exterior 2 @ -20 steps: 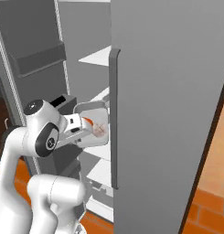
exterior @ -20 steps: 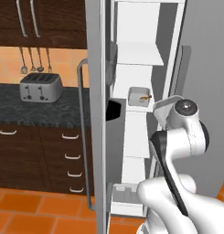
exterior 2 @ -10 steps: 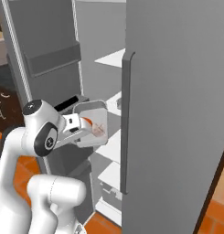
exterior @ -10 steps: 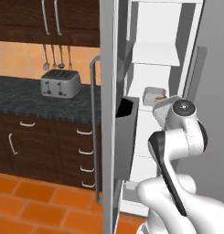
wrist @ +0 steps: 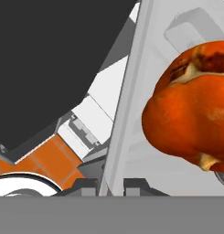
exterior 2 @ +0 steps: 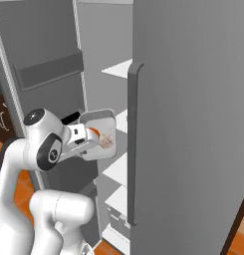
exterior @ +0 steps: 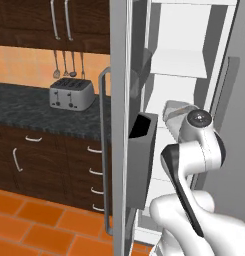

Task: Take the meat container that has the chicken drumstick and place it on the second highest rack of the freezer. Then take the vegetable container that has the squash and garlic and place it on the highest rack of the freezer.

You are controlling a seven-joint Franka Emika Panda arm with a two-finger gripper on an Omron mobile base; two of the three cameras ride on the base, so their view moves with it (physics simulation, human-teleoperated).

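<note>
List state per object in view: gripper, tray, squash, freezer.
gripper: shut on the vegetable container's rim
vegetable container: held, tilted, at the freezer opening
squash: inside the vegetable container
freezer: left door open; white shelves visible inside

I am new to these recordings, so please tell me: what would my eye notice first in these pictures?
First, the white arm holding the vegetable container at the open freezer, its gripper shut on the tray's rim in front of the white shelves. In the hand view, the orange-red squash looms large at the right. Left of the freezer, a toaster sits on the dark counter.
</note>
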